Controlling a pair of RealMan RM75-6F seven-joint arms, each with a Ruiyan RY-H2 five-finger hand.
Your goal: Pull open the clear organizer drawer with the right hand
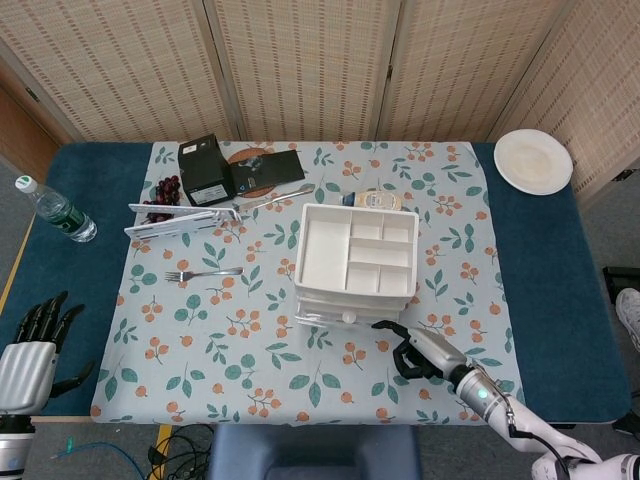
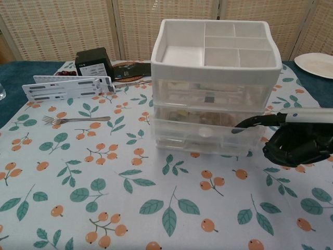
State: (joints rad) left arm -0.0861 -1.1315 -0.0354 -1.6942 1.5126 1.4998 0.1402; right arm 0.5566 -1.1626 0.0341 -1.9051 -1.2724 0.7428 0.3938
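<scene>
The organizer (image 1: 355,262) stands mid-table with a white divided tray on top and clear drawers below (image 2: 208,112). Its lowest drawer has a small round knob (image 2: 206,132) on the front. My right hand (image 2: 295,141) hovers low over the cloth, just right of the drawer fronts. One finger (image 2: 250,122) stretches out to the lower drawer's front right; the others are curled in and hold nothing. Whether the fingertip touches the drawer is unclear. In the head view the right hand (image 1: 418,352) sits in front of the organizer's near right corner. My left hand (image 1: 35,345) hangs off the table's near left, fingers apart.
A fork (image 1: 203,272) lies left of the organizer. Farther back are a long white rack (image 1: 185,217), a black box (image 1: 205,170) and dark grapes (image 1: 165,188). A water bottle (image 1: 55,210) stands far left, a white plate (image 1: 533,160) at the back right.
</scene>
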